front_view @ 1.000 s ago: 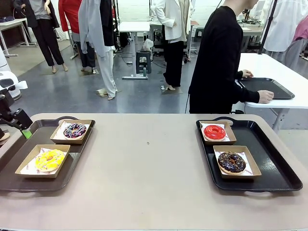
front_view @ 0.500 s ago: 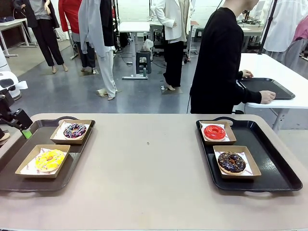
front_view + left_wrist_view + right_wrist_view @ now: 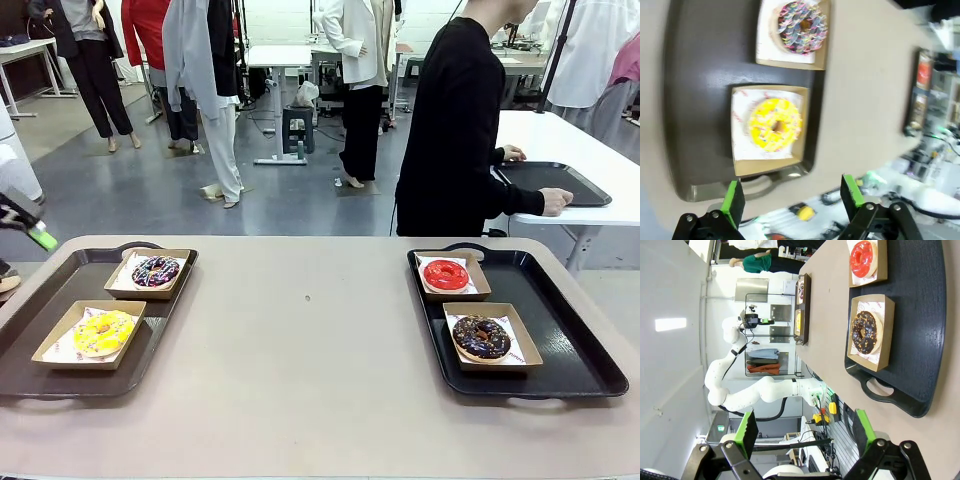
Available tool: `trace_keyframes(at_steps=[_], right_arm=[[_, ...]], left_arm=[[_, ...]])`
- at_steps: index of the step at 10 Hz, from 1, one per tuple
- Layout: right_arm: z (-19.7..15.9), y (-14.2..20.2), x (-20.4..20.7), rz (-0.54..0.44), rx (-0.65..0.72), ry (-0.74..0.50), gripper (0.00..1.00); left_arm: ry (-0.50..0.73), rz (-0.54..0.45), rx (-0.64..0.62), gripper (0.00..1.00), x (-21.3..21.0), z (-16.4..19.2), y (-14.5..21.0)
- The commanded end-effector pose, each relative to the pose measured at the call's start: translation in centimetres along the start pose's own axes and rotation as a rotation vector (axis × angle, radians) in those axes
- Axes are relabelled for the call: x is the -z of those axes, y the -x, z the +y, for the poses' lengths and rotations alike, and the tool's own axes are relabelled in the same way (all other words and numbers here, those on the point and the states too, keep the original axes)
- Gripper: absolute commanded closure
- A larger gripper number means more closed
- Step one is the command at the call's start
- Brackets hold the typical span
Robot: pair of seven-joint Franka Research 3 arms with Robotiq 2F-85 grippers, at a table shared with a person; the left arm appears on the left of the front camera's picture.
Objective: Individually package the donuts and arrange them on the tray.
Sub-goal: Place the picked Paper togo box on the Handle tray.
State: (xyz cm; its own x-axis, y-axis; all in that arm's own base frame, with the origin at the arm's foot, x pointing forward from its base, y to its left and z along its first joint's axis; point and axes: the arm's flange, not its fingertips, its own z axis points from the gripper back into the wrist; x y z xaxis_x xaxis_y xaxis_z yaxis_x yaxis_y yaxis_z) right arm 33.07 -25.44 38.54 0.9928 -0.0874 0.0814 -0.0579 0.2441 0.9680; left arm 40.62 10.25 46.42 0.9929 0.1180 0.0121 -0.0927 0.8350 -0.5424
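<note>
- Nearest on the tan table (image 3: 310,370) sit two dark trays, one at each side; the left tray (image 3: 30,375) holds two boxed donuts, and so does the right tray (image 3: 580,350).
- On the left tray, the yellow sprinkled donut (image 3: 102,332) lies in the closer cardboard box (image 3: 60,352), and the purple sprinkled donut (image 3: 156,270) lies in the box just behind it.
- On the right tray, the chocolate donut (image 3: 481,337) rests in the closer box, with the red glossy donut (image 3: 446,274) in the box beyond it, near the tray's far handle.
- Each donut sits on white paper inside its own box; the boxes are close together but apart.
- At the picture's left edge the left gripper (image 3: 792,192) hangs above the left tray's near end with jaws spread wide and nothing between them; one green pad (image 3: 42,239) shows in the front view.
- The right gripper (image 3: 802,427) is likewise spread and empty, off the right tray's handle end.
- Beyond the table, a person in black (image 3: 455,130) stands turned toward a white side table, one hand (image 3: 553,201) on another dark tray (image 3: 560,185) there.
</note>
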Motion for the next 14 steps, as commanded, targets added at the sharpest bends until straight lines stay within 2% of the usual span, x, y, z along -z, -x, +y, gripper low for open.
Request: trace_keyframes(at_steps=[1,3,4,6,7,10,14], right_arm=[[0.0,0.0,0.0,-0.001,0.001,-0.001,0.0],[0.0,0.0,0.0,-0.001,0.001,-0.001,0.0],[0.0,0.0,0.0,-0.001,0.001,-0.001,0.0],[0.0,0.0,0.0,-0.001,0.001,-0.001,0.0],[0.0,0.0,0.0,-0.001,0.001,-0.001,0.0],[0.0,0.0,0.0,-0.001,0.001,-0.001,0.0],[0.0,0.0,0.0,-0.001,0.001,-0.001,0.0]], left_arm=[[0.322,0.047,-0.06,0.0,-1.5,4.9,-2.3],[0.512,0.012,-0.038,0.0,-1.4,9.5,-2.2],[0.594,-0.044,-0.012,0.0,-1.4,12.1,-2.1],[0.673,-0.187,0.01,0.0,-0.6,15.3,-0.7],[0.708,-0.206,0.03,0.0,-0.6,17.0,-0.6],[0.71,-0.202,0.09,0.0,-2.2,19.7,-1.1],[0.698,-0.085,0.129,0.0,-2.6,19.5,-2.9]])
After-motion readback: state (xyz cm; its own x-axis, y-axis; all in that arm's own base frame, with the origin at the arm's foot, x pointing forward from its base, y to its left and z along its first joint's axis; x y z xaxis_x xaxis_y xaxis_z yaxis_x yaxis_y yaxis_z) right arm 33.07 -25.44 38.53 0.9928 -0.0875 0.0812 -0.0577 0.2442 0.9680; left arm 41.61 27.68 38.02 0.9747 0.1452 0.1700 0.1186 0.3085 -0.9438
